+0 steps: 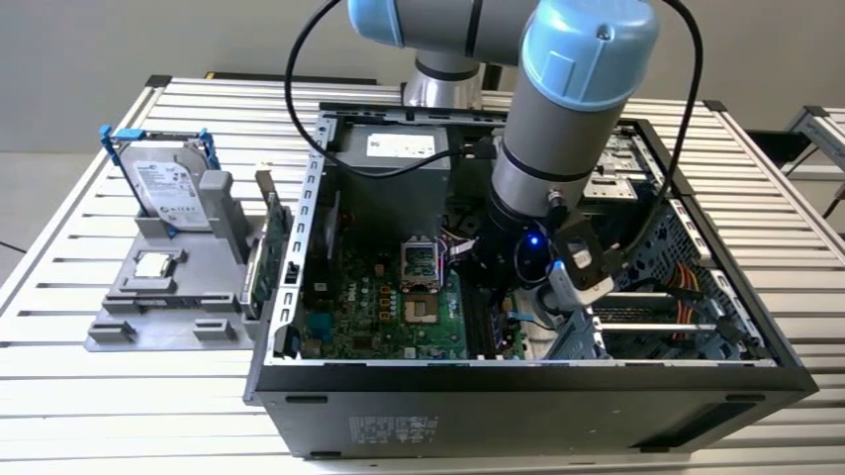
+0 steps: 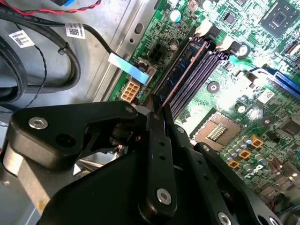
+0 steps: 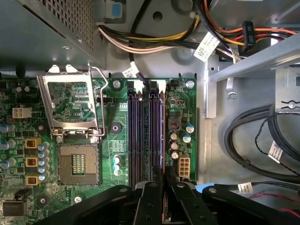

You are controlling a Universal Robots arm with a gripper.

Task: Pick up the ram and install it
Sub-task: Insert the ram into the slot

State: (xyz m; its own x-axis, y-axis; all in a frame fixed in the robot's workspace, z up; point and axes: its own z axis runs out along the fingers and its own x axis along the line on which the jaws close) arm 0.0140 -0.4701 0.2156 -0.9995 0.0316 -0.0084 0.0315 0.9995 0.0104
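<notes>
The ram is a long thin dark stick standing on edge in the outermost of the black motherboard slots, beside the white power connector. In the first wrist view the ram runs straight away from the fingers. My gripper is shut on the middle of the ram, with its black fingers pressed close on either side. In the exterior view the gripper is deep inside the open computer case, low over the green motherboard.
The empty CPU socket with its raised metal frame lies beside the slots. Bundled cables and a metal drive cage crowd the other side. Outside the case, a grey fixture holds a hard drive, and a green card stands by the case wall.
</notes>
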